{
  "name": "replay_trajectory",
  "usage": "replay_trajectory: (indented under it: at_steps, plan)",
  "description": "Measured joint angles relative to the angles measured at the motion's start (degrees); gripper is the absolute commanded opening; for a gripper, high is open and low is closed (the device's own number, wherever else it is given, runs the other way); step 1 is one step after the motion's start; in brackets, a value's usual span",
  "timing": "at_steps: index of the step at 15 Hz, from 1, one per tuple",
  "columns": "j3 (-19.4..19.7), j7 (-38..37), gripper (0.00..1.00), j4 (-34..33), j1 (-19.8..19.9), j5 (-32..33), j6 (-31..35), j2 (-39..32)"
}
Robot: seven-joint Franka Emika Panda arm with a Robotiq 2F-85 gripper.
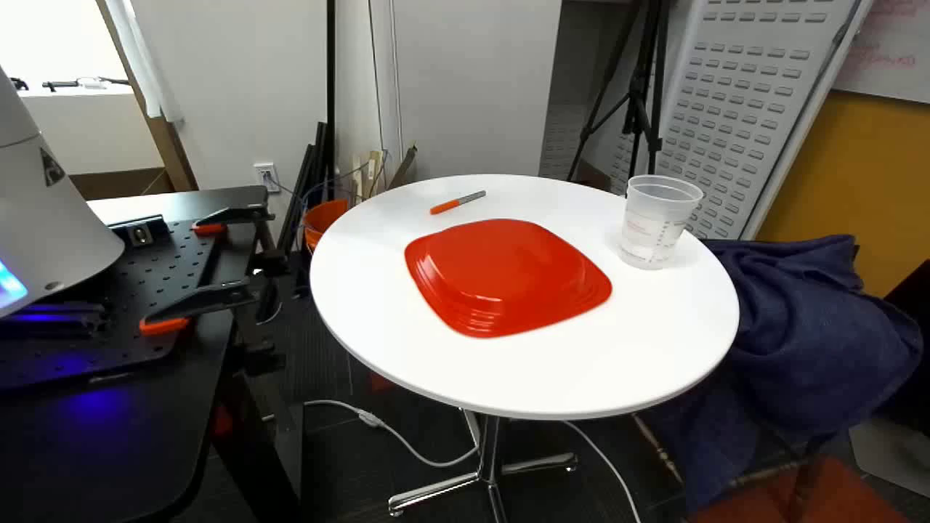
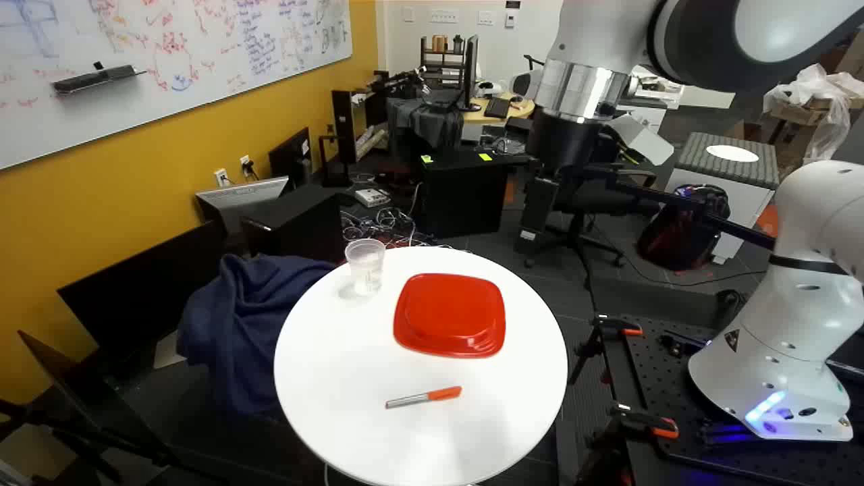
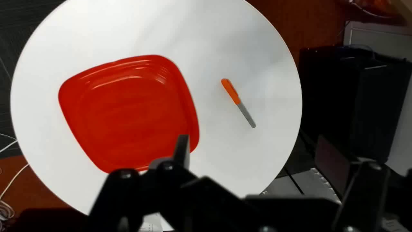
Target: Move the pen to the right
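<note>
The pen, with an orange cap end and a grey body, lies flat on the white round table. It shows in both exterior views (image 1: 458, 202) (image 2: 424, 397) and in the wrist view (image 3: 238, 103). It lies beside the red squarish plate (image 3: 128, 112), apart from it. My gripper (image 3: 257, 151) is open and empty, with its fingers wide apart at the bottom of the wrist view. It hangs high above the table, with the pen well below it. In an exterior view the arm's dark wrist (image 2: 560, 152) is raised beyond the table's edge.
The white round table (image 1: 378, 319) also carries a clear plastic cup (image 1: 657, 221) (image 2: 365, 266) near its edge. The red plate (image 1: 508, 269) (image 2: 451, 316) takes up the middle. A chair with a dark blue cloth (image 1: 814, 341) stands against one side.
</note>
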State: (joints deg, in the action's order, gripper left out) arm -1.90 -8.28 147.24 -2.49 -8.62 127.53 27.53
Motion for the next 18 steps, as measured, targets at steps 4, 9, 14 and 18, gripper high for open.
replay_trajectory:
  at_steps: [4, 9, 14, 18]
  plan:
    - [0.0, 0.0, 1.0, 0.0, 0.0, 0.0, 0.0, 0.0]
    - [-0.03, 0.0, 1.0, 0.0, 0.01, 0.18, 0.17, 0.0]
    - [-0.61, 0.0, 1.0, 0.0, 1.33, 5.42, 4.09, -1.13]
    - [-0.66, 0.17, 1.0, -0.01, 2.63, 12.73, 8.66, -4.92]
